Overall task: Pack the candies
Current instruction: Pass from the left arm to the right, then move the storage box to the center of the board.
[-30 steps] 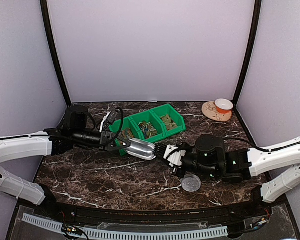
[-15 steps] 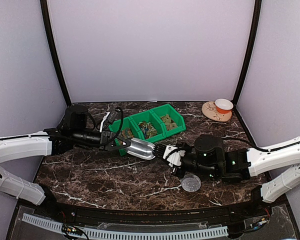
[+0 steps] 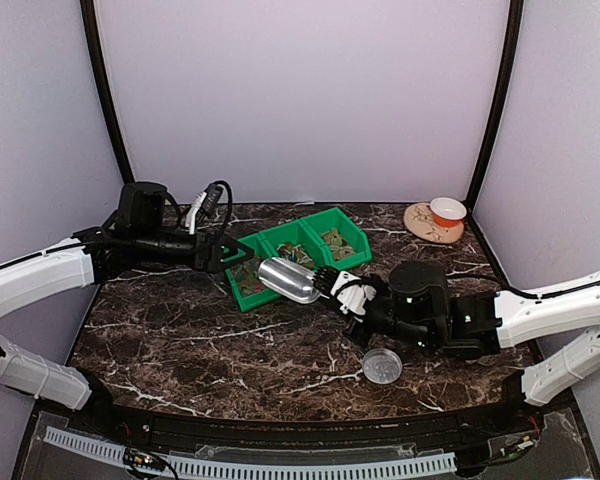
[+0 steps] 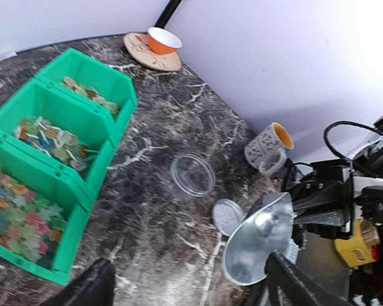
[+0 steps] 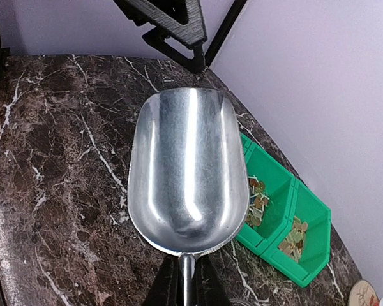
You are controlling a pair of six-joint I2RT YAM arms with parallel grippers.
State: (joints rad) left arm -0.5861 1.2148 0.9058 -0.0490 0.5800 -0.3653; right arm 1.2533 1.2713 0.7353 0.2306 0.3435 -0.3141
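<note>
letting go of the scoop [image 3: 288,280], the left pincer [image 3: 237,254] now stands released, jaws wide, and has drawn back toward the left rear of the desk [image 3: 180,340]; a moment ago it was pinching the front lip of the scoop while the right side took the handle; now nothing lies between its jaws, and the left wrist view shows desk between its two fingers, with the scoop's bowl close by the right one; the right pincer [image 3: 345,290] is clenched on the thin handle, and it alone carries the scoop, which has risen and swung nearer the green bins [image 4: 105,166]; seen from the right wrist, the bowl faces up and is empty, its tip pointing toward the left arm.

the candies [image 4: 22,220] are all in the three bins, none in the scoop, none loose on the desk that i can see; the clear jar [image 4: 192,174] sits open and empty on the desk, well apart from the bins, with its lid [image 4: 228,215] lying beside it.

judging from this, the hand-over looks finished and the packing proper is not yet begun; scooping from a bin seems the step in hand, with the left arm free to steady the jar.
</note>
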